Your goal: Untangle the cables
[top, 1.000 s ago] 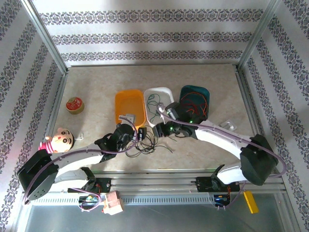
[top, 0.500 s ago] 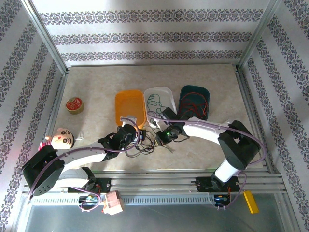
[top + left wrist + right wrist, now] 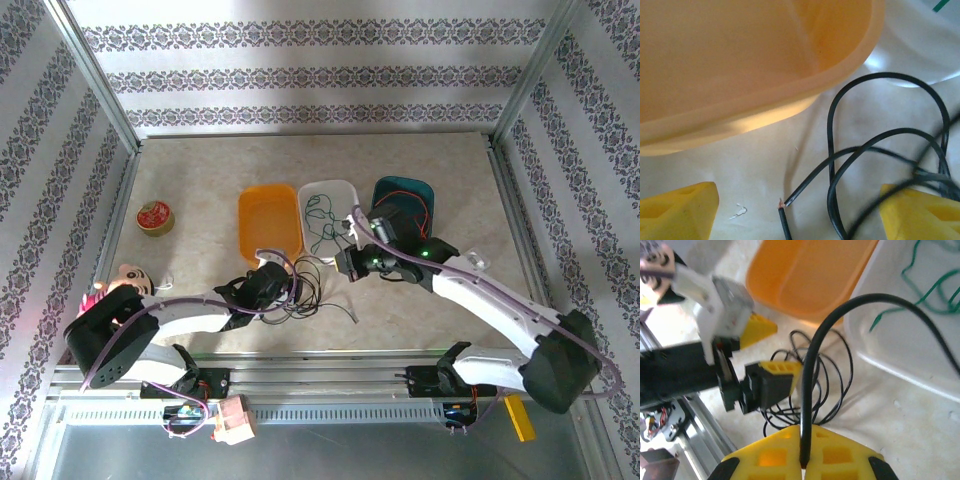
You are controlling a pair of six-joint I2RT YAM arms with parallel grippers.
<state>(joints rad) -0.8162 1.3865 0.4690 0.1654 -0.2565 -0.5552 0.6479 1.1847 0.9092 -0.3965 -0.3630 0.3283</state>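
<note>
Near the table's [image 3: 200,170] front edge, approx. centre, the black cables [image 3: 308,296] lie in a loose loopy heap just below the orange tray [image 3: 268,225] & white tray [image 3: 343,198]. The left gripper [image 3: 287,284] sits at the heap's left side, fingers spread wide. In the left wrist view its yellow fingertips [image 3: 680,207] stand well apart w/ black loops [image 3: 880,135] running btw. them on the tabletop, one bare cut end showing; nothing is pinched.

The right gripper [image 3: 345,263] is at the heap's right, just below the white tray. In the right wrist view its yellow fingers [image 3: 835,455] are pressed together, pinching one black strand [image 3: 810,365] that rises from the jaws & arcs over toward the white tray's rim. The rest of the heap lies on the table beneath.

Green cable [image 3: 321,215] lies inside the white tray. Red cable [image 3: 415,212] lies in the dark teal tray [image 3: 400,190], far right of the three. Orange tray holds no wire.
</note>
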